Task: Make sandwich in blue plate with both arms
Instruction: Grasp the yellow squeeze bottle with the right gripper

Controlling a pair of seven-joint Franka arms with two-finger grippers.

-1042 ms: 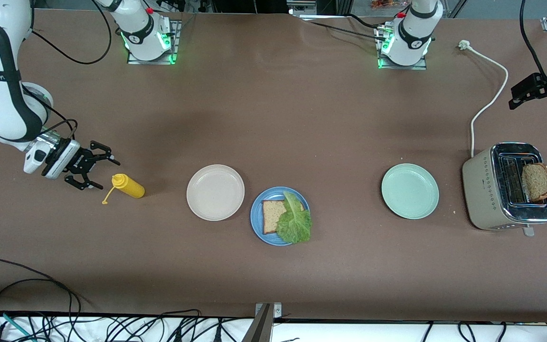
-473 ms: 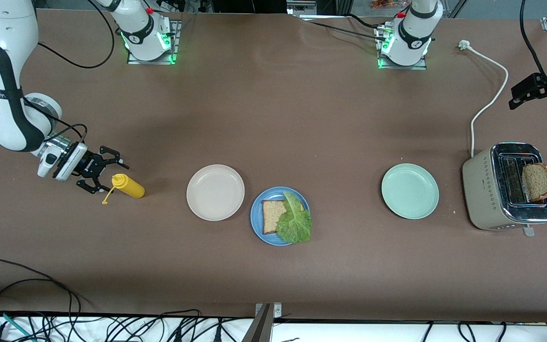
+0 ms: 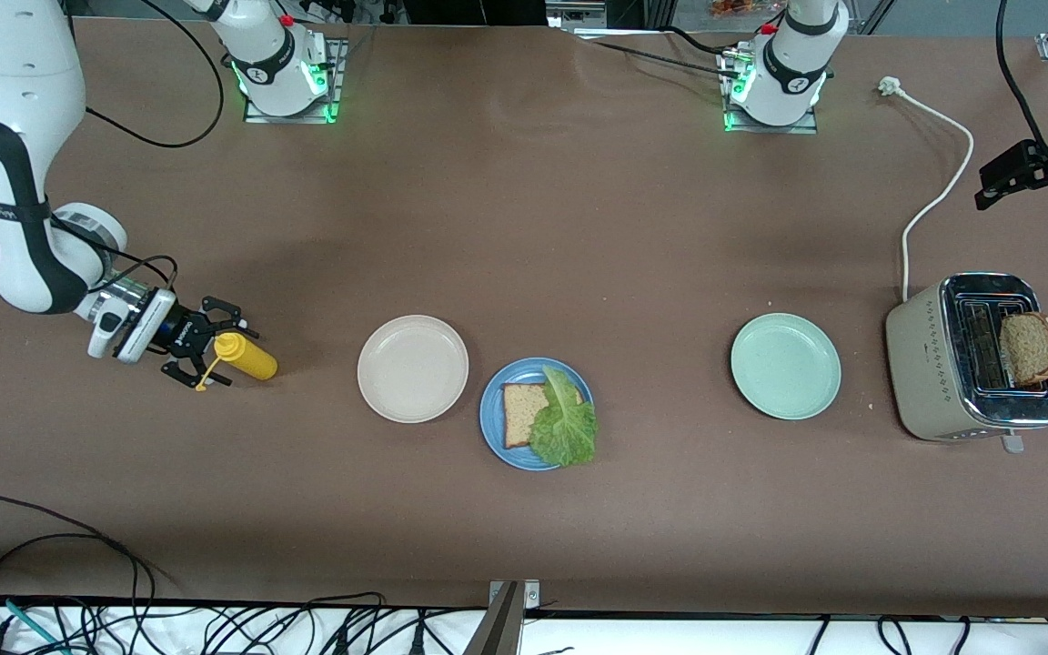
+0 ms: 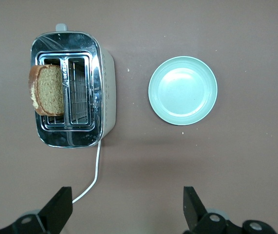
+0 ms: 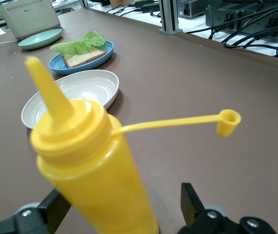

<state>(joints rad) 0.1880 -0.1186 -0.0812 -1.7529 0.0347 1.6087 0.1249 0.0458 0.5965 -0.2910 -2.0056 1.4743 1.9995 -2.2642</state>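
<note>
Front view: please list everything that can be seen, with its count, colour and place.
Blue plate: 1, blue, mid-table, nearest the camera among the plates.
Bread: 1, brown, on the blue plate.
Lettuce: 1, green, partly over that bread.
White plate: 1, beige-white, beside the blue plate toward the right arm's end.
Mint plate: 1, pale green, between the blue plate and the toaster.
Toaster: 1, silver-beige, at the left arm's end.
Toast: 1, brown, sticking out of a toaster slot.
Cord: 1, white, from toaster to unplugged plug.
Bottle: 1, yellow, standing at the right arm's end, cap open.
Right tool: open, at the bottle.
Left tool: open, above the toaster area, waiting.
</note>
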